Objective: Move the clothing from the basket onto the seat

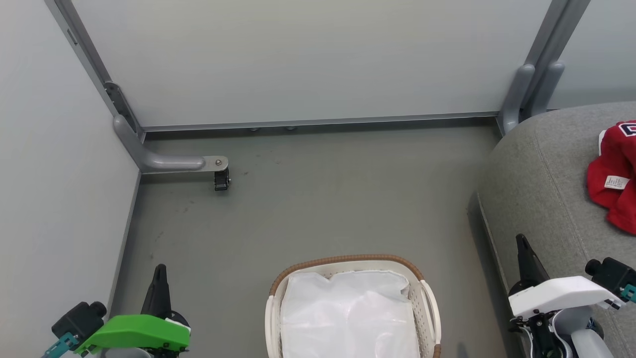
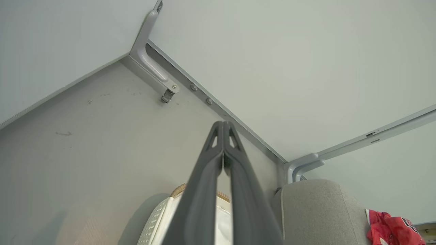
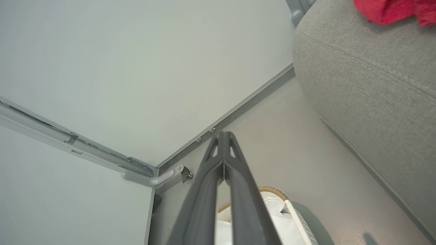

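Observation:
The red clothing [image 1: 615,176] with white trim and a small white tag lies bunched on the grey seat [image 1: 539,184] at the right; it also shows as clothing [image 2: 391,231] and clothing [image 3: 391,10] in the wrist views. The white perforated basket [image 1: 427,298] with a brown woven rim sits on the floor at bottom centre, holding a white liner [image 1: 348,313]. My left gripper [image 1: 160,271] is shut and empty at the lower left, fingers together [image 2: 223,127]. My right gripper [image 1: 520,241] is shut and empty beside the seat's front edge, with its tips [image 3: 223,136] touching.
Pale partition walls close off the left and the back. A grey metal foot with a caster [image 1: 221,179] juts out at the back left, and grey posts [image 1: 531,89] stand at the back right. Grey floor [image 1: 323,199] lies between basket and wall.

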